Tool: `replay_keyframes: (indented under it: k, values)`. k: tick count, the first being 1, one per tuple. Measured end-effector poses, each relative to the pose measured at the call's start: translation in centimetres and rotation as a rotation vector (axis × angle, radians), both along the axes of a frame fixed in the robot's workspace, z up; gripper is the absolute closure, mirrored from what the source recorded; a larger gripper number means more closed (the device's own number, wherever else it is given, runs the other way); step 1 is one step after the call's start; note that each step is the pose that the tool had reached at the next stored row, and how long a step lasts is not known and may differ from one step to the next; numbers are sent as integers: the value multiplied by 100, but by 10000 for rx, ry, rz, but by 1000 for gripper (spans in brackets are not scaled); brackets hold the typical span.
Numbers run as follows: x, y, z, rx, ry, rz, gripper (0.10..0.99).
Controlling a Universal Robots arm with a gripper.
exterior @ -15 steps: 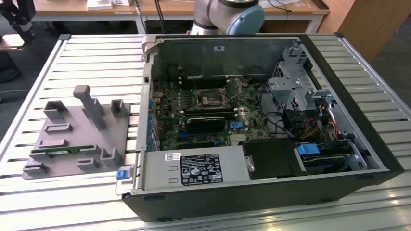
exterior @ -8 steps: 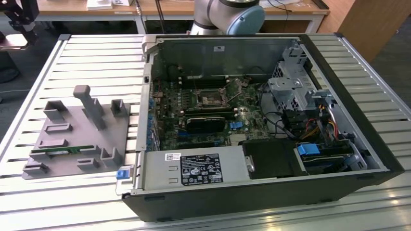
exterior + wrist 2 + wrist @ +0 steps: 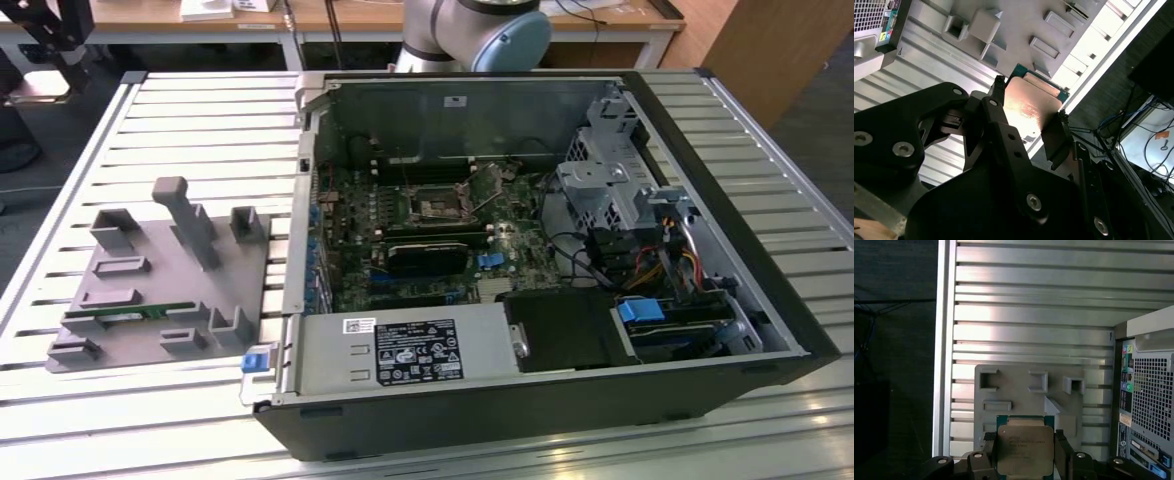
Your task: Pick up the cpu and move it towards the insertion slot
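Note:
In both wrist views my gripper (image 3: 1025, 456) (image 3: 1029, 114) is shut on the cpu (image 3: 1024, 449) (image 3: 1030, 106), a flat square chip with a silvery top and a green rim. Its black fingers (image 3: 1054, 137) press on two opposite edges. The cpu hangs well above the grey holder plate (image 3: 1019, 390) (image 3: 1019, 30) (image 3: 147, 285), apart from it. In the exterior view, the insertion slot (image 3: 438, 207) is a small square socket with a metal frame on the green motherboard inside the open computer case (image 3: 534, 270).
The holder plate has raised grey posts (image 3: 187, 215) and carries a thin green memory stick (image 3: 127, 313). Everything rests on a slatted metal table (image 3: 200, 110). The robot base (image 3: 467, 30) stands behind the case. The case's rear panel (image 3: 1149, 405) is beside the plate.

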State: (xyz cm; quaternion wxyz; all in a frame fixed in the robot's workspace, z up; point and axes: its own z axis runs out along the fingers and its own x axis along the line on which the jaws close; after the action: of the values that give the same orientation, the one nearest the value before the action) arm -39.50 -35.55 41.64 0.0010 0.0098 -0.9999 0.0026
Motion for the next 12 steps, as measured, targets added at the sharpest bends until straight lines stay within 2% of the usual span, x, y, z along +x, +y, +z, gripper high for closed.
replay_keyframes:
  k: [12]
  values:
    - [121,5,0,0,1,0,545]
